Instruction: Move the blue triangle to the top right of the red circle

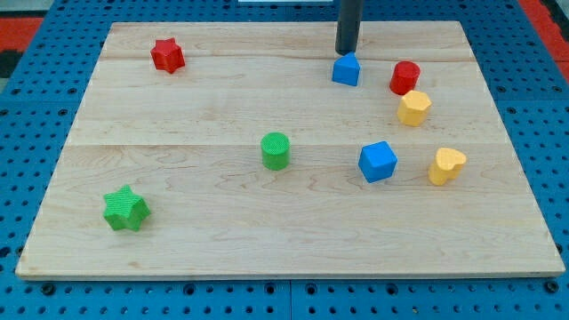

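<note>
1. While it has no jaws and holds nothing, my tip [346,51] rests on the board just above the blue triangle [346,69], seemingly touching it.
2. That triangle sits near the view's top, left of the red circle [404,77] and not yet at its top right.
3. I judge the triangle light, rigid and quick to slide or twist on smooth wood; pushing squarely on its left face should suit best.
4. Touching the circle's lower edge is a yellow block [413,108]; a blue cube [378,161] and another yellow block [446,165] lie lower.
5. No containers are present; everything lies loose on the wooden board [178,222].
</note>
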You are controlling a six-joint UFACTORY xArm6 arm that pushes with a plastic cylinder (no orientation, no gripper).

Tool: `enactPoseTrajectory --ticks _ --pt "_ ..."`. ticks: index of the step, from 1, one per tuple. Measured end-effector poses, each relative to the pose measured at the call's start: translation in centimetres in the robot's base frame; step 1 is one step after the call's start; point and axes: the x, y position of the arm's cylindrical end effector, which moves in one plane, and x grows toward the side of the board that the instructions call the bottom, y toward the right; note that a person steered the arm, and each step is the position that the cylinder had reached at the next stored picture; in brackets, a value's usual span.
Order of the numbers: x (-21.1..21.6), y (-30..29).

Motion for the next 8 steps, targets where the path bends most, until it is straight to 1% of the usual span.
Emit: enactPoseTrajectory --ticks 1,3,4,5,6,8 --pt "-0.2 -3.6" --pt "9.0 -4.6" --pt "6.7 -1.3" --pt "3.4 1.8" --pt "1.3 2.2" --pt "0.3 2.3"
